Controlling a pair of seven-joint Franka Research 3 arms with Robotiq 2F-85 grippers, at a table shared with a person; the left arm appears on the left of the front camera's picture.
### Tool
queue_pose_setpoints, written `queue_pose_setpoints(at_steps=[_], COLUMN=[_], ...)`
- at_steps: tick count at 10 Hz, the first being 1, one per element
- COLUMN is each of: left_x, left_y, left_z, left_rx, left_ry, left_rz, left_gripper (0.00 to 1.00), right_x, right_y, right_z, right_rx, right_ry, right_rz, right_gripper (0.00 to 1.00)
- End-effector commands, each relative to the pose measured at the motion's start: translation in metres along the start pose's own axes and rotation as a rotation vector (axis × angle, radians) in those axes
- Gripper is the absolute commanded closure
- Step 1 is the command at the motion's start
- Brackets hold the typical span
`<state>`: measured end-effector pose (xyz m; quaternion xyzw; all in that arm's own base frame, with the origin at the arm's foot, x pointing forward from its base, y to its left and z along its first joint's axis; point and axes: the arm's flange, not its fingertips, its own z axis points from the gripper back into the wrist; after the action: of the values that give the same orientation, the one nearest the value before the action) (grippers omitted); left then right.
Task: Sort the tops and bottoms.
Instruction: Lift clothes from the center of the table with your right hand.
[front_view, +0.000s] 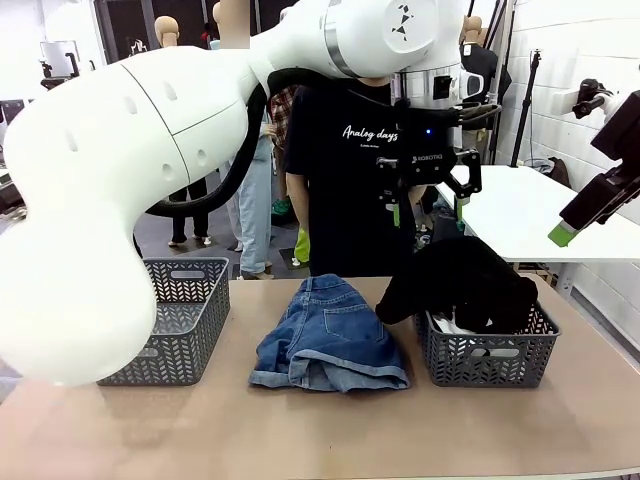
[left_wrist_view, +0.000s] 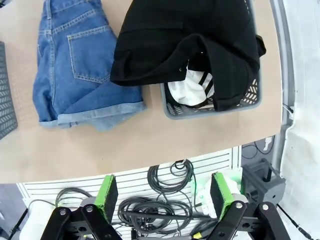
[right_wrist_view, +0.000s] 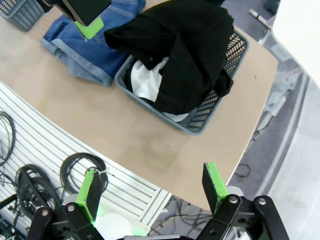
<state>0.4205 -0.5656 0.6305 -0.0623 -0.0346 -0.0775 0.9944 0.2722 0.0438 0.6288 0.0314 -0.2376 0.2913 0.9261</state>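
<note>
While hanging wide open and empty, the left gripper (front_view: 428, 212) is hovering above the black top (front_view: 465, 280), which is sitting at its 6 o'clock, draped over the right grey basket (front_view: 490, 362). Denim bottoms (front_view: 330, 338) are lying on the table (front_view: 320, 430) at 7 o'clock, between that and the left grey basket (front_view: 180, 320). The right gripper (right_wrist_view: 154, 190) is hanging wide open, empty, at 3 o'clock.

front level, wrists overhead, sharing filled basket (front_view: 487, 362) (left_wrist_view: 210, 111) (right_wrist_view: 200, 121)
</note>
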Motion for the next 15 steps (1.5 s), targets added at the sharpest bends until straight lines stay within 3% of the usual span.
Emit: queue_pose_setpoints(at_steps=[1, 2, 3, 5, 6, 7, 9, 11, 13, 15], left_x=[-0.001, 0.0, -0.011, -0.036, -0.055, -0.074, -0.107, -0.164, -0.211, -0.216], left_y=[0.002, 0.0, 0.038, 0.128, 0.179, 0.215, 0.276, 0.34, 0.373, 0.371], left_z=[0.003, 0.0, -0.005, -0.029, -0.043, -0.051, -0.053, -0.05, -0.055, -0.056], left_rx=[0.004, 0.0, -0.043, -0.012, 0.038, 0.055, 0.074, 0.17, 0.199, 0.112], left_ry=[0.001, 0.0, 0.064, 0.083, 0.01, 0.047, -0.08, -0.124, -0.196, -0.281], left_rz=[-0.012, 0.0, 0.041, 0.229, 0.31, 0.277, 0.325, 0.517, 0.651, 0.706], left_gripper=[0.04, 0.04, 0.04, 0.04, 0.04, 0.04, 0.04, 0.04, 0.04, 0.04], right_x=[-0.001, -0.001, -0.001, -0.001, -0.001, -0.001, -0.001, -0.001, -0.001, -0.001], right_y=[0.0, 0.0, 0.0, 0.0, 0.0, 0.0, 0.0, 0.0, 0.0, 0.0], right_z=[-0.001, -0.001, -0.001, -0.001, -0.001, -0.001, -0.001, -0.001, -0.001, -0.001], right_rx=[-0.003, -0.003, -0.003, -0.003, -0.003, -0.003, -0.003, -0.003, -0.003, -0.003], right_ry=[0.013, 0.013, 0.013, 0.013, 0.013, 0.013, 0.013, 0.013, 0.013, 0.013], right_rz=[-0.002, -0.002, -0.002, -0.002, -0.002, -0.002, -0.002, -0.002, -0.002, -0.002], right_gripper=[0.0, 0.0, 0.0, 0.0, 0.0, 0.0, 0.0, 0.0, 0.0, 0.0])
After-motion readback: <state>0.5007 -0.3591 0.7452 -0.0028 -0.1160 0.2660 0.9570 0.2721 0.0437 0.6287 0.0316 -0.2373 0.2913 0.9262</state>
